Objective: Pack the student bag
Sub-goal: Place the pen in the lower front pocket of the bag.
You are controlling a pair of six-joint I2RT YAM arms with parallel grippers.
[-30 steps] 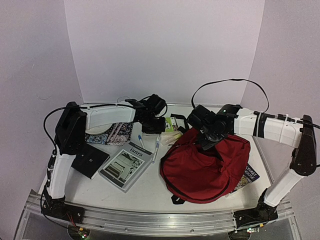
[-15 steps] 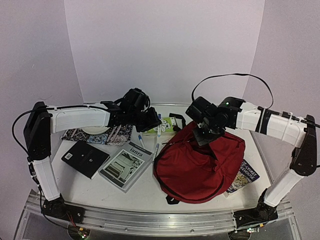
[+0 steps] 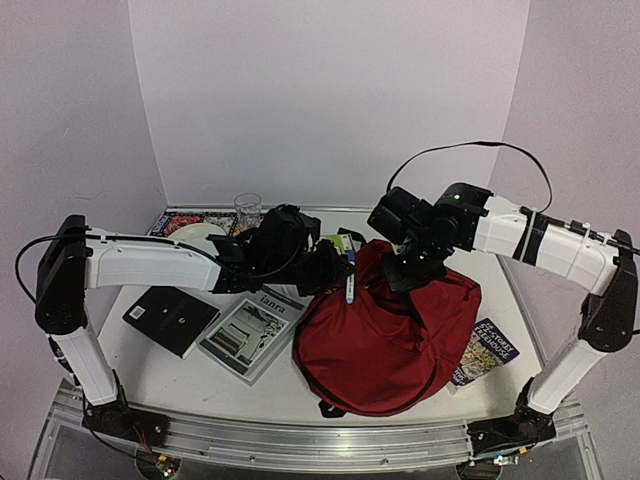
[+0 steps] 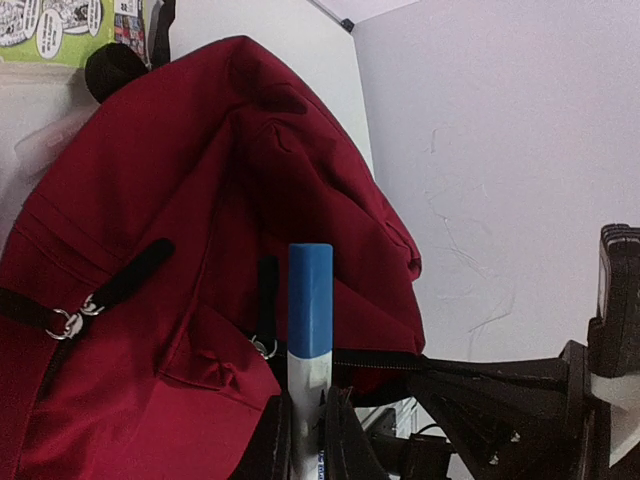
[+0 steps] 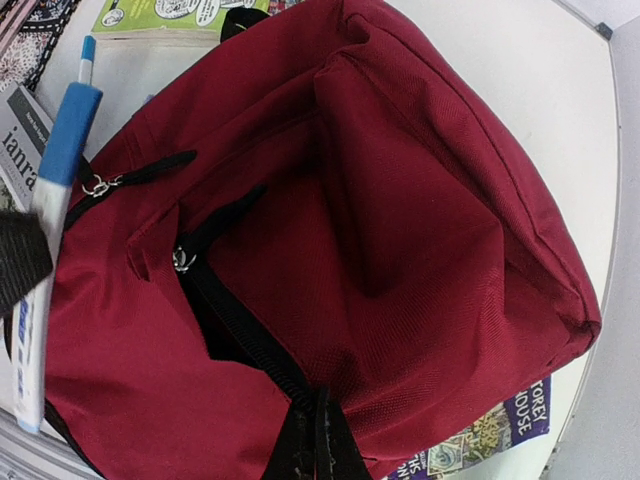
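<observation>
1. Since a second earlier, the left gripper (image 3: pixel 338 272) had swung from the rear of the table (image 3: pixel 290 380) to the student bag (image 3: pixel 390 335), which had slid leftward but sat right of centre
2. Its marker (image 4: pixel 309 320), blue cap leading, was beside a narrow-looking zip mouth; it could have snagged on fabric or dropped outside
3. Had the right gripper (image 5: pixel 316 440) lost its black zip trim, the opening would likely have sagged shut
4. Left jaws were clamped on the marker's white barrel; right jaws were pinched on the bag's trim

The soft dark-red fabric backpack (image 3: pixel 390 335) lies right on the white table (image 3: pixel 285 388), the grey paper magazine (image 3: pixel 250 335) left of it; the blue-capped white marker (image 3: pixel 349 283) hangs above the backpack's left edge.
</observation>
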